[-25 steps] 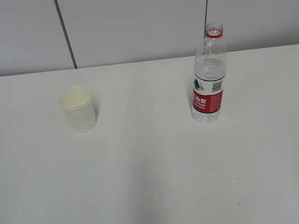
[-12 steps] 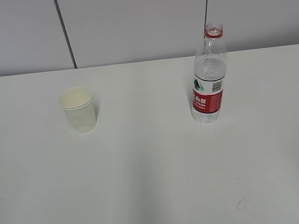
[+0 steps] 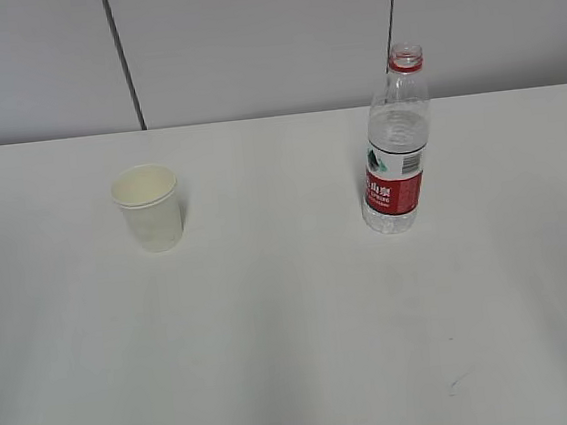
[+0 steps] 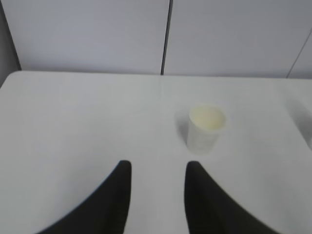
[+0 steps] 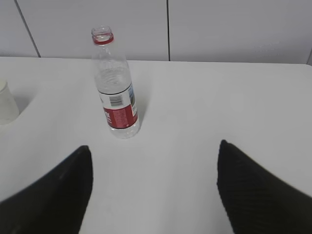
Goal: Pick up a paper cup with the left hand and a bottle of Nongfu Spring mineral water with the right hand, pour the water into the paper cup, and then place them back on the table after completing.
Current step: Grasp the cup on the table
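A white paper cup stands upright on the white table at the left. An open clear water bottle with a red label and red neck ring stands upright at the right, with clear water in it. Neither arm shows in the exterior view. In the left wrist view my left gripper is open and empty, short of the cup, which lies ahead and to the right. In the right wrist view my right gripper is wide open and empty, short of the bottle, which lies ahead and left.
A grey panelled wall runs behind the table's far edge. The cup's edge also shows at the far left of the right wrist view.
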Robot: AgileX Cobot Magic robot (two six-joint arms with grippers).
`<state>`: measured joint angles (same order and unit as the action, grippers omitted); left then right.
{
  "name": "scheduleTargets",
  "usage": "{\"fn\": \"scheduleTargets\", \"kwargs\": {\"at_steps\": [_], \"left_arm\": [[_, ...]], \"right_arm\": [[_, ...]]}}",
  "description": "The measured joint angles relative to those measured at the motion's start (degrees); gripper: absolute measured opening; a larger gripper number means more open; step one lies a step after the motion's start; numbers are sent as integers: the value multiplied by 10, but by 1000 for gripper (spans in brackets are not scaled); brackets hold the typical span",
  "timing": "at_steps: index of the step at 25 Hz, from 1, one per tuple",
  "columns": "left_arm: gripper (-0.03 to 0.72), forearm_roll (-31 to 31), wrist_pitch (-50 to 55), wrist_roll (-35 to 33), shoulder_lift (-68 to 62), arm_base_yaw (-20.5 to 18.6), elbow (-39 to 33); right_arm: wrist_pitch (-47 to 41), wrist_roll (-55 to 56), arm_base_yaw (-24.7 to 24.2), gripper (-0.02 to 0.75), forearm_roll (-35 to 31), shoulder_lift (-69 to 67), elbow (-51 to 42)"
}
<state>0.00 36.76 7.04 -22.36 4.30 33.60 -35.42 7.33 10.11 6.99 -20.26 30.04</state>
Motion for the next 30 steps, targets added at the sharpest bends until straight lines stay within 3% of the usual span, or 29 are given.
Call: {"fn": "scheduleTargets", "kwargs": {"at_steps": [9, 22, 25, 30], "left_arm": [[239, 7, -296, -6, -250, 0, -10], [239, 24, -680, -7, -536, 0, -106], [239, 60, -751, 12, -581, 0, -121], [239, 197, -848, 46, -632, 2, -129]], "right_arm": [[194, 5, 0, 586, 0, -205, 0], [428, 5, 0, 585, 0, -366, -30], [484, 5, 0, 586, 0, -393, -52], [553, 5, 0, 586, 0, -427, -73]]}}
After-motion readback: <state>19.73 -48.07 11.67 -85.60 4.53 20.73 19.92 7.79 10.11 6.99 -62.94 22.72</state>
